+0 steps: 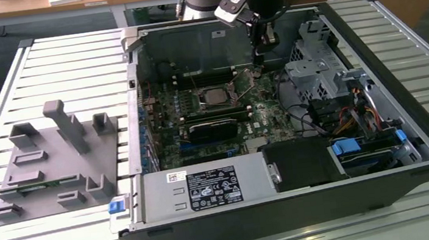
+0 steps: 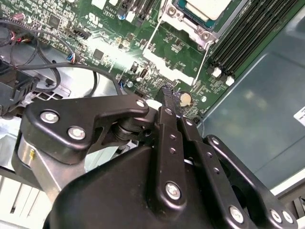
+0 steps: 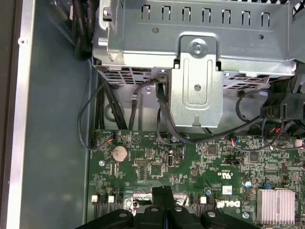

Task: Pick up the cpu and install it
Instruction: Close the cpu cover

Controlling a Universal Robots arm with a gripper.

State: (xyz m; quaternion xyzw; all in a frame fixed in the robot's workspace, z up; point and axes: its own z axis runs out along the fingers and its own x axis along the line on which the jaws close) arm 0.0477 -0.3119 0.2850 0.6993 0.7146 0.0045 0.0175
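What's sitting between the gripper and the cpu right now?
In the second wrist view, a stretch of green motherboard with small components and the socket's metal frame lie between the shut gripper and the cpu.

The claw [image 3: 162, 192] hangs over the green motherboard [image 3: 190, 164], its two black fingertips pressed together with nothing between them. Near the tips, a round silver coin battery [image 3: 119, 152] sits close to the edge of the board, where it meets the grey case wall [image 3: 52, 143]. Beyond the board stands a bare metal drive cage [image 3: 143, 28] with a row of slots. A folded bracket [image 3: 197, 81] is screwed to its front. Black cables [image 3: 161, 114] loop from under the cage to the board. A finned silver heatsink [image 3: 275, 205] sits on the board, well apart from the battery.
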